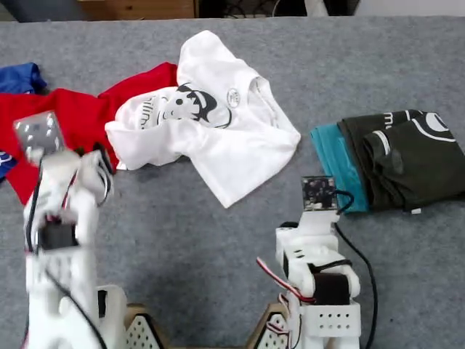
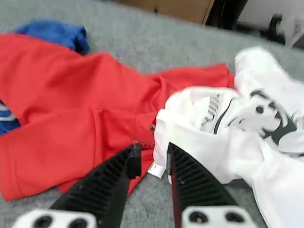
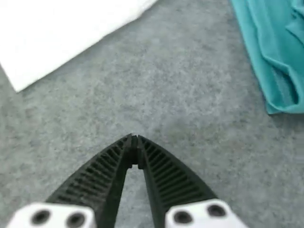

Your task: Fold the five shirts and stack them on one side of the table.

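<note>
A crumpled white shirt [image 1: 211,123] with a dark print lies at the table's middle, overlapping a spread red shirt [image 1: 69,116] to its left. A blue shirt [image 1: 22,76] is bunched at the far left edge. At the right, a dark shirt [image 1: 410,156] rests folded on a folded teal shirt [image 1: 334,160]. My left gripper [image 2: 152,156] is open by a narrow gap, just above the spot where the white shirt [image 2: 213,137] meets the red shirt [image 2: 71,118]. My right gripper [image 3: 133,141] is shut over bare grey cloth, between the white shirt's corner [image 3: 61,33] and the teal shirt [image 3: 275,57].
The grey table cover [image 1: 182,240] is bare along the front between the two arm bases. The left arm [image 1: 58,211] stands over the red shirt's near edge. The right arm [image 1: 320,254] sits folded near its base, with a black cable [image 1: 363,262] beside it.
</note>
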